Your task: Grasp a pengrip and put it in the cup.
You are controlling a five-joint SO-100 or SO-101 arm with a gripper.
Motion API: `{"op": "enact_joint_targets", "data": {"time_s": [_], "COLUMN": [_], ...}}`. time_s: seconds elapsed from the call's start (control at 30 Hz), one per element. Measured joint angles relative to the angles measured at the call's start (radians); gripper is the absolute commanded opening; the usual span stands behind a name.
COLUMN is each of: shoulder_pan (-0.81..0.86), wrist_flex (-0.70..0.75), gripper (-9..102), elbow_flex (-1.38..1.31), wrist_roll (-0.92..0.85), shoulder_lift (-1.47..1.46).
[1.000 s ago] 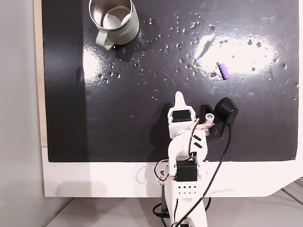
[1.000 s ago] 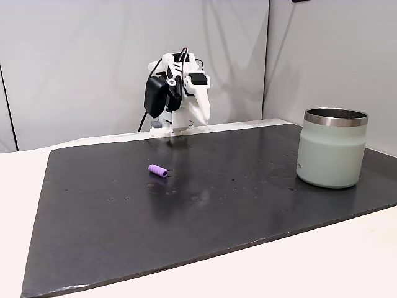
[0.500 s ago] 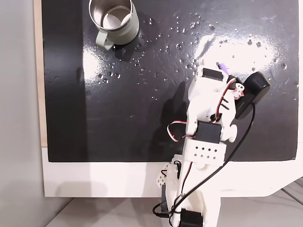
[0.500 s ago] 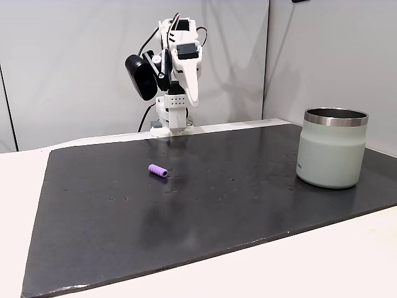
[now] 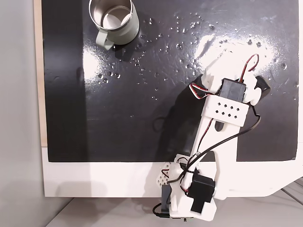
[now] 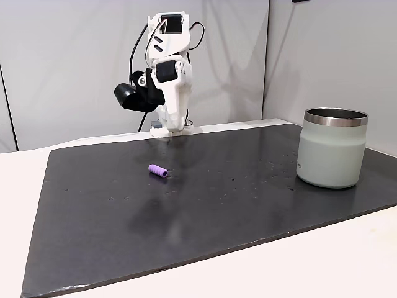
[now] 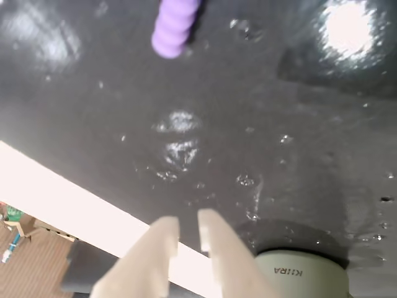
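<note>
In a fixed view from above, the cup [image 5: 114,21] stands at the top left of the black mat [image 5: 118,118], its steel inside bright and its handle turned to the lower left, and the white arm [image 5: 222,118] reaches up the right side, covering the place where the pengrip lay; in a fixed view from the side, the pengrip [image 6: 157,171] lies bare on the mat left of centre, the arm [image 6: 167,81] stands raised behind it, and the cup [image 6: 331,148] sits far to the right, well apart from both.

The wrist view brings the pengrip [image 7: 175,26] close at the top edge, a short, ribbed, lilac tube lying among shiny droplets; the gripper [image 7: 184,228] enters from the bottom edge with its two pale fingers [image 7: 162,239] only a narrow slit apart and nothing between them; the cup's [image 7: 298,273] pale wall shows at bottom right.

Half a second ago the arm was lower and less extended; it has since swung further out over the mat, while pengrip and cup have kept their places.
</note>
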Motion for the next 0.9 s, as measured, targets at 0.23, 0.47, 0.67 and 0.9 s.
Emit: {"op": "enact_joint_targets", "data": {"time_s": [0.23, 0.47, 0.67, 0.9], "shoulder_pan": [0.080, 0.101, 0.112, 0.120], "wrist_flex": [0.037, 0.080, 0.126, 0.129], "gripper": [0, 17, 19, 18], "elbow_flex": [-0.071, -0.160, -0.236, -0.241], "wrist_roll": [0.029, 0.034, 0.043, 0.043], "shoulder_lift": [-0.133, -0.275, -0.359, -0.416]}}
